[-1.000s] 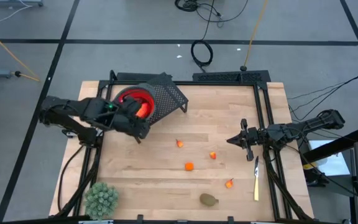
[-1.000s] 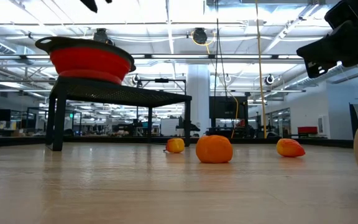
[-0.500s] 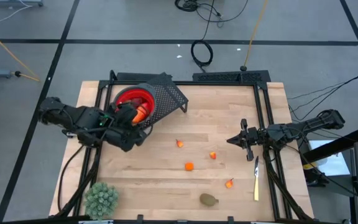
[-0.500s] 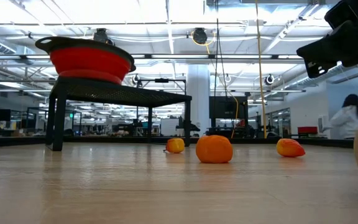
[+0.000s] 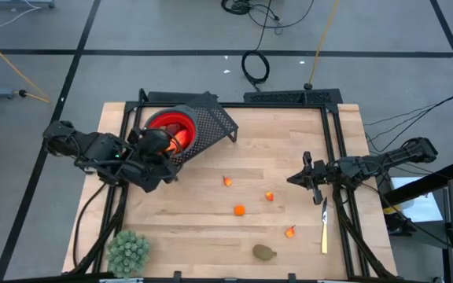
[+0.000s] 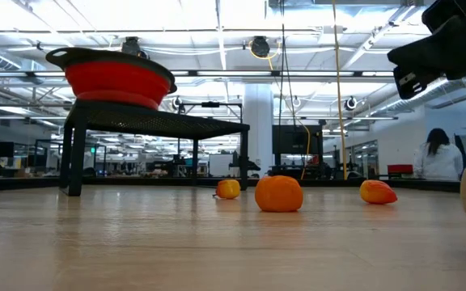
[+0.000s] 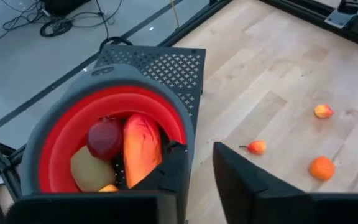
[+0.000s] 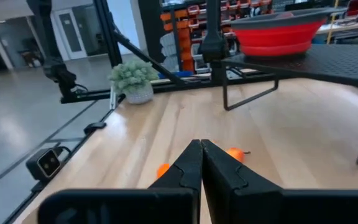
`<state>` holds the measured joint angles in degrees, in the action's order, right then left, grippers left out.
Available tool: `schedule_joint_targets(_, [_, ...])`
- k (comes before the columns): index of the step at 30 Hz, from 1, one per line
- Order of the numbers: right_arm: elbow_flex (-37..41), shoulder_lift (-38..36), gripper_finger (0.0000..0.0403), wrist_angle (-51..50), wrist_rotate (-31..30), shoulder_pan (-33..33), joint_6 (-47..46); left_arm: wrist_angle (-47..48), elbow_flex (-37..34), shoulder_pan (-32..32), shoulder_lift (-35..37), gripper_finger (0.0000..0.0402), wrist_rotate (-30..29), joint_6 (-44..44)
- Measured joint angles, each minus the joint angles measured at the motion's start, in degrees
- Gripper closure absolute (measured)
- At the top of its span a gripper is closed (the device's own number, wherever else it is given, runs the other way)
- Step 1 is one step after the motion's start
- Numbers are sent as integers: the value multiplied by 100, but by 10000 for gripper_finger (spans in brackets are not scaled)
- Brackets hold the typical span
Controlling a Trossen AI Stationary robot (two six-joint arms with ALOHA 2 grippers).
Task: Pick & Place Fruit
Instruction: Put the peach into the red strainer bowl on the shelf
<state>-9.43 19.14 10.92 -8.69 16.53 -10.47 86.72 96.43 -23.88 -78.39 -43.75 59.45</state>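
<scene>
The left gripper (image 7: 197, 180) hangs beside the red bowl (image 5: 169, 126) on the black mesh stand (image 5: 211, 119) at the far left corner of the surface (image 5: 289, 149), its jaws narrowly parted and holding nothing; the bowl contains a long red-orange piece (image 7: 142, 148), a dark red ball (image 7: 105, 138) and a brownish-green oval (image 7: 92, 168). Four small orange and red bits (image 5: 239, 210) lie scattered across the middle of the surface, with another brownish-green oval (image 5: 264, 251) near the front edge and a knife (image 5: 324, 228) toward the right edge. The right gripper (image 5: 305, 178) waits over the right side, jaws closed and empty.
</scene>
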Motion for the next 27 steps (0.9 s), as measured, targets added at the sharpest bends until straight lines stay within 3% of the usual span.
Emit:
schedule_joint_targets(7, [0,598,403,419,145,1,-107,-885,-737,1,491,397,84,-533])
schedule_joint_targets(18, [-115,1262,403,798,140,1,-448,-2329,-2344,96,1922,397,221,-1293])
schedule_joint_targets(27, [-907,1872,403,103,133,1,-389,-3713,-3561,104,3124,395,525,-2506])
